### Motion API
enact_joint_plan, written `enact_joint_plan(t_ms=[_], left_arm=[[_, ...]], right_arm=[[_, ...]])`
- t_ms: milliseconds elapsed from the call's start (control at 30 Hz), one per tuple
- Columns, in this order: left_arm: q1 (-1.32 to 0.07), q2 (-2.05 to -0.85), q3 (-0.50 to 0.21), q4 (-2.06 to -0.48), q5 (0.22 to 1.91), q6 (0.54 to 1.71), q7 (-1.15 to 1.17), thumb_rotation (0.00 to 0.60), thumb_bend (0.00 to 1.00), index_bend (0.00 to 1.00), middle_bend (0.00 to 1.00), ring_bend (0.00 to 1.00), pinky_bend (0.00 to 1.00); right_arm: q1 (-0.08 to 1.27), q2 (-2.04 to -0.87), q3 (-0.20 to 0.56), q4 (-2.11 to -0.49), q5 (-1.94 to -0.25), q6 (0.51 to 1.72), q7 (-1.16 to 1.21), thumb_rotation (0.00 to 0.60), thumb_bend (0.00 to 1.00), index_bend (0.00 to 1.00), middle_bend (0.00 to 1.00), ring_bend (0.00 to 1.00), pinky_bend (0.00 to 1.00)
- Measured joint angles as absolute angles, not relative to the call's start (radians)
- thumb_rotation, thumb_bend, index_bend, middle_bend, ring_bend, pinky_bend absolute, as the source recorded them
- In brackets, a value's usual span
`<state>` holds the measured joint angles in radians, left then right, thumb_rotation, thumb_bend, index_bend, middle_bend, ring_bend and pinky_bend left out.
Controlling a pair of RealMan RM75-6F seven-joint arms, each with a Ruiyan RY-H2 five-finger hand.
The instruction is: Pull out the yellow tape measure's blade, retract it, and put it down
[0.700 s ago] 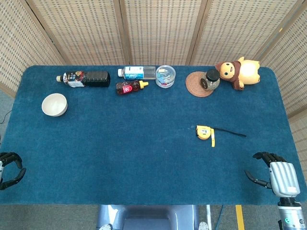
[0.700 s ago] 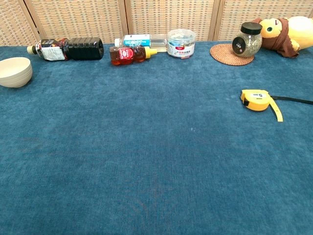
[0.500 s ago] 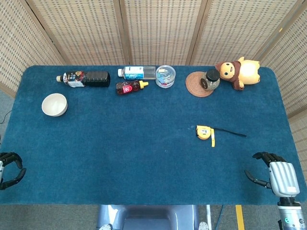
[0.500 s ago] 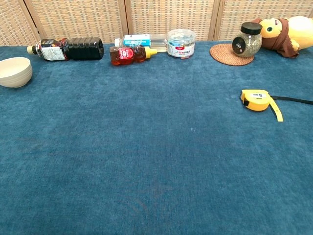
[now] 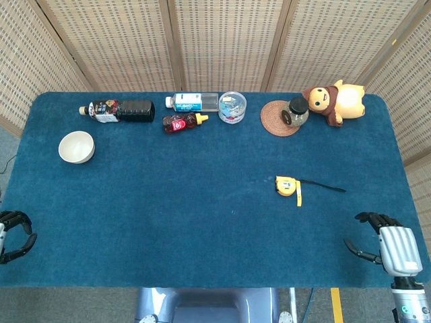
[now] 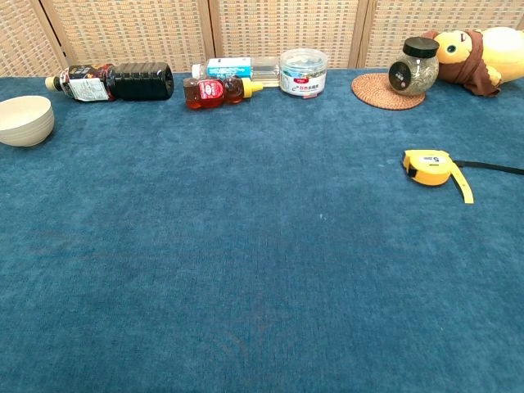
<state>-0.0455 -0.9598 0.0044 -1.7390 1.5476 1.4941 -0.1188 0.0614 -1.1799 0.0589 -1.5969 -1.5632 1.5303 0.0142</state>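
1. Head view shows the yellow tape measure (image 5: pixel 287 185) lying right of centre on the blue table (image 5: pixel 168 202), a short stub of yellow blade (image 5: pixel 299 196) pointing toward the bottom edge and a black strap (image 5: pixel 323 186) trailing right.
2. My right hand (image 5: pixel 385 243) sits at the lower right corner, fingers spread and holding nothing; the tape lies up and to the left of it.
3. My left hand (image 5: pixel 13 235) is at the lower left edge, fingers loosely curled, empty, well apart from the tape.
4. I judge the right hand the nearer one for the reach.
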Motion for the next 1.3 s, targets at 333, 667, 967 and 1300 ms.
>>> enact_joint_plan(t_ms=[333,667,967,1300], left_arm=[[-0.06,-0.947,0.007,-1.764,1.539,1.457,-0.111,0.6,0.32,0.59,0.48,0.37,0.35],[-0.079,-0.932,0.005,-1.777,1.523,1.426,-0.095,0.6,0.32,0.59,0.48,0.37,0.35],[-0.1,-0.916,-0.011,-1.777,1.504,1.405,-0.089,0.6,0.32,0.6,0.48,0.37,0.35],[-0.124,-0.904,-0.03,-1.78,1.491,1.387,-0.077,0.6,0.32,0.59,0.48,0.37,0.35]], right_arm=[[0.145,-1.161,0.082,-1.624,-1.579,1.436,0.05,0.374,0.26,0.23,0.33,0.34,0.42],[0.272,-1.181,0.127,-1.624,-1.551,1.283,0.054,0.372,0.23,0.21,0.29,0.28,0.37],[0.406,-1.243,0.178,-1.578,-1.454,1.119,0.001,0.374,0.23,0.22,0.28,0.27,0.34],[0.502,-1.324,0.197,-1.483,-1.35,0.994,-0.055,0.374,0.23,0.22,0.28,0.27,0.33]])
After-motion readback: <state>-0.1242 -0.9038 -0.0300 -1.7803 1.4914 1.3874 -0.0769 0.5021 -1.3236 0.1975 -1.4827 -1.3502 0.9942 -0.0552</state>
